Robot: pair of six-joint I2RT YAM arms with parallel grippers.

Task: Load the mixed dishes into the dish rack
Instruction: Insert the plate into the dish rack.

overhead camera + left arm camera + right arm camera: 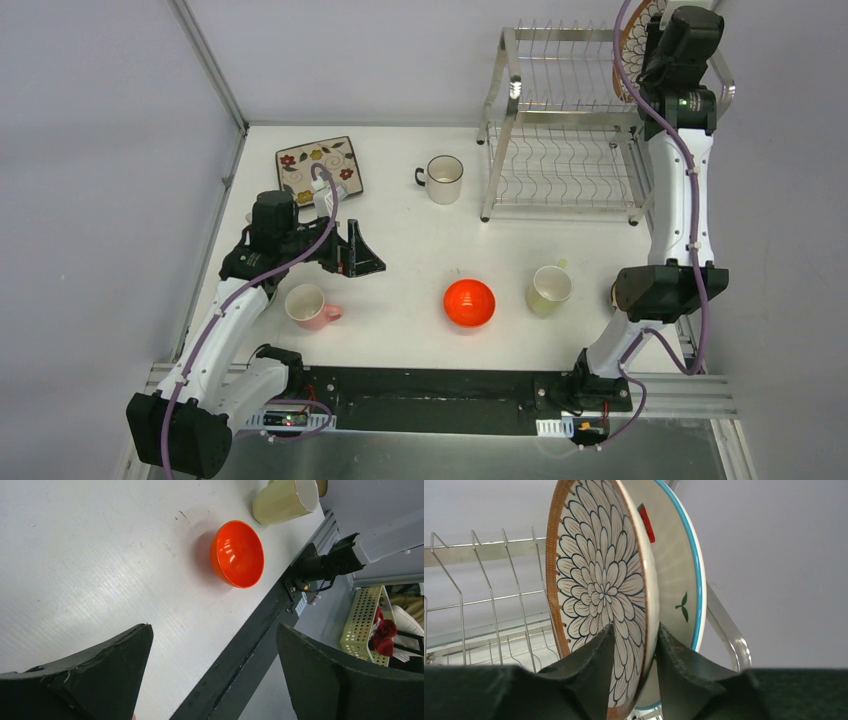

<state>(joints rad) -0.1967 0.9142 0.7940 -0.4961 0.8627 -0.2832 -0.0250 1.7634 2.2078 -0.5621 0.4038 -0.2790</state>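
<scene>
From above, the right arm reaches to the far right corner of the dish rack, with a brown-edged plate showing just left of its wrist. The left gripper hovers open and empty over the table: flowered plate beyond it, pink cup on its near side, white cup, red bowl and yellow cup off to its right.

Between the left fingers, the table's edge and the dark rail beside it show, and the bowl lies well ahead.

Up close, the right gripper pinches the lower rim of the brown-edged plate, which stands upright over the upper shelf. A strawberry plate stands just behind it, the far finger wedged between them.

Releasing before the rim sits between wires could let the plate tip or roll. Pulling back carelessly might drag the strawberry plate out of place.
</scene>
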